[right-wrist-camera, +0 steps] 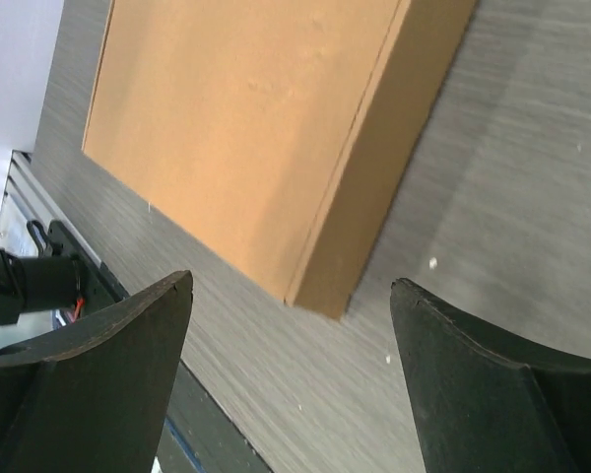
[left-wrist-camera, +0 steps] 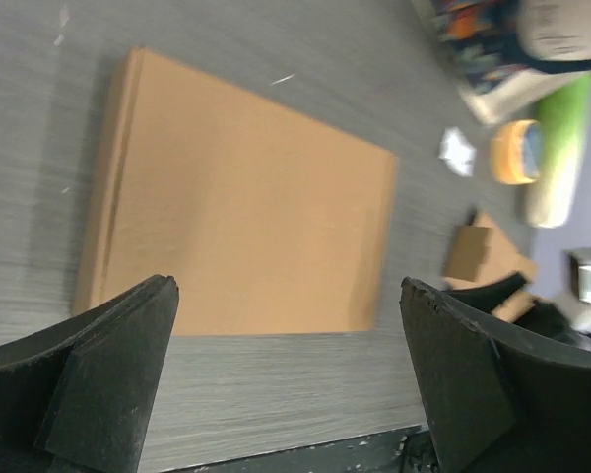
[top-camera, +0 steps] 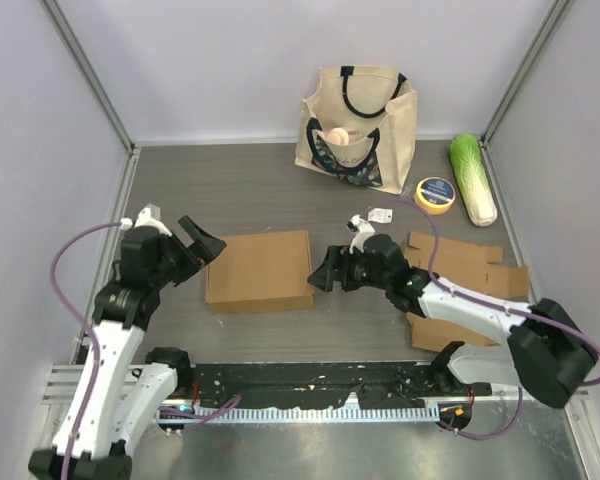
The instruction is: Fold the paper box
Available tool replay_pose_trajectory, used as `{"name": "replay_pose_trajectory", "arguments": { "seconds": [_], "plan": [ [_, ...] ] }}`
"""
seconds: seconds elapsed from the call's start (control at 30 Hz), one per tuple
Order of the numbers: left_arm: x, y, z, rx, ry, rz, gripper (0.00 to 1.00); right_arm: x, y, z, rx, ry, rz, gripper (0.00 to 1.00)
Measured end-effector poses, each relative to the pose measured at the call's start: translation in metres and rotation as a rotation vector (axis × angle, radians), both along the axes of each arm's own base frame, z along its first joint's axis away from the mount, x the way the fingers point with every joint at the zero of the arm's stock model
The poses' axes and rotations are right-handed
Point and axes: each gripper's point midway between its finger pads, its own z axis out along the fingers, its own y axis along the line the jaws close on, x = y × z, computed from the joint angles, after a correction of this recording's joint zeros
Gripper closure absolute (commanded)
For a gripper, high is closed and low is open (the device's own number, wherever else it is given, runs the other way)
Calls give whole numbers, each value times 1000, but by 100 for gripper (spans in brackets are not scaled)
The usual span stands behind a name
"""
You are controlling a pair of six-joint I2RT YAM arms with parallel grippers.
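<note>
Here we are over the table (top-camera: 230,190), and the paper box (top-camera: 259,270) sits flat and closed right in the middle, a plain brown slab with its lid down and its long edges running left to right. The left gripper (top-camera: 202,245) hangs just off the box's upper-left corner, jaws spread wide, nothing between them. From the left wrist view its two dark fingers (left-wrist-camera: 108,384) frame the box top from the near side, clear of the cardboard. Over on the other side, the right gripper (top-camera: 323,272) hovers just beside the box's right edge, low near the front corner, jaws also spread wide and empty. The right wrist view shows its fingers (right-wrist-camera: 473,384) parted with the box's corner and side wall lying beyond them, and grey table showing in the gap, so neither tool is touching the box. Behind the right arm lies a stack of flat cardboard sheets (top-camera: 465,265), unfolded, at the right side of the table. At the back stands a cream tote bag (top-camera: 358,120) with dark handles, and to its right a yellow tape roll (top-camera: 435,194) lies just beside a napa cabbage (top-camera: 474,178). A small white tag (top-camera: 378,214) lies near the tape.
</note>
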Motion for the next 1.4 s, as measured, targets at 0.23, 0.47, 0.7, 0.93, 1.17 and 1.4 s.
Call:
{"name": "replay_pose_trajectory", "arguments": {
  "seconds": [0.23, 0.47, 0.7, 0.93, 1.17, 1.4],
  "plan": [
    [30, 19, -123, 101, 445, 87, 0, 25, 28, -43, -80, 109, -26, 20],
    [60, 29, -166, 54, 518, 81, 23, 58, 76, -47, -123, 63, -72, 28],
    [160, 79, -165, -61, 427, 235, 25, 163, 124, -39, -192, -123, -229, 26],
    [306, 132, -153, -35, 292, 267, 23, 276, 180, -28, -207, -344, -325, 18],
    [354, 156, -148, 74, 273, 274, 10, 342, 189, -22, -220, -422, -332, 7],
    [331, 184, -73, 244, 239, 400, 5, 326, 129, 7, -455, -346, -352, 3]
  ]
}}
